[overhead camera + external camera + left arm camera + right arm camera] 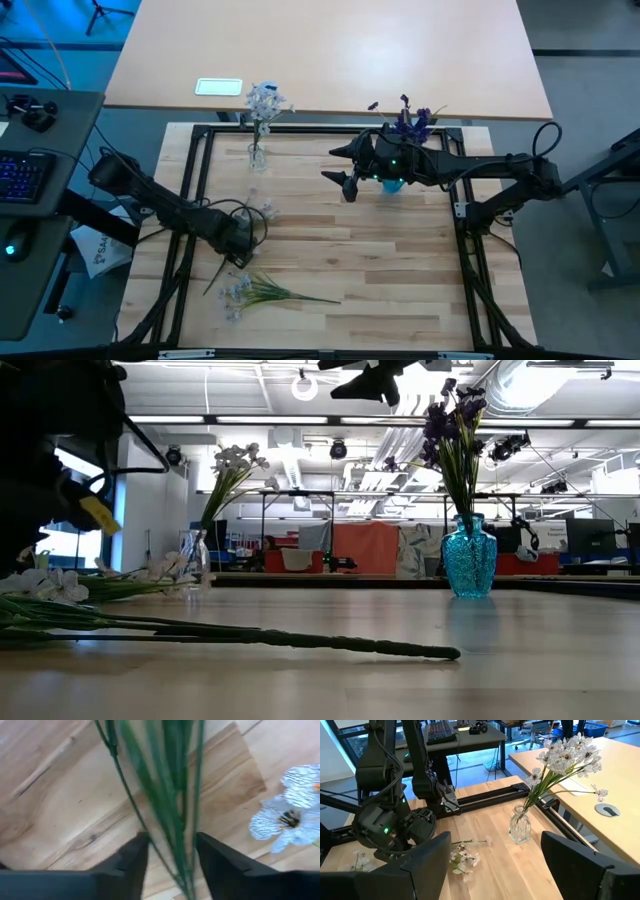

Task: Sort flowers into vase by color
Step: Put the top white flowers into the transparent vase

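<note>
My left gripper [240,238] is low over the table's left half, closing on a pale whitish-blue sprig [170,795]; its bloom [262,210] lies toward the far side. Another pale sprig [262,291] lies flat near the near edge, its stem [300,642] along the wood. A clear glass vase [257,155] at the far left holds one pale sprig [567,752]. The blue vase [468,557] at the far right holds the purple blooms [410,122]. My right gripper [343,172] hangs open, high above the table, left of the blue vase. My left gripper has the sprig's green stem and grassy leaves [172,845] between its two fingers [132,865], below the bloom [292,810]. It comes from above, with the fingers across the stem. Whether the sprig is lifted clear of the wood, I cannot tell.
A black metal frame [200,180] borders the wooden tabletop. A light desk [330,50] stands beyond the far edge, and a keyboard [22,175] sits to the left. Bare wood lies between the two vases and across the table's right half.
</note>
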`<control>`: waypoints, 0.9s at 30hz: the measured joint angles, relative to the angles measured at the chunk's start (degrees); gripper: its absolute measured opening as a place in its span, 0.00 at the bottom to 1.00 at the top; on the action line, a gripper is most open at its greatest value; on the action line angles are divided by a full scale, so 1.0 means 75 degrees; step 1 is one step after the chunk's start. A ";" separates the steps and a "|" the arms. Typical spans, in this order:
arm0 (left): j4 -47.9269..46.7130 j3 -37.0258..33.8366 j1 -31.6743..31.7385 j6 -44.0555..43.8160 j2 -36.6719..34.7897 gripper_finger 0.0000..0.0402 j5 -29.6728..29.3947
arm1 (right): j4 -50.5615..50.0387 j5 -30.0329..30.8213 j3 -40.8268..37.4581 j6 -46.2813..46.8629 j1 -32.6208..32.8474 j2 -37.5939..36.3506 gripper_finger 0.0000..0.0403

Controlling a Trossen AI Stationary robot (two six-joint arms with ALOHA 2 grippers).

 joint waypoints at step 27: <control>0.5054 0.1204 0.0928 0.7116 -0.5138 0.00 -0.6469 | -0.0368 -0.0128 0.0000 0.0405 0.0091 0.0003 0.76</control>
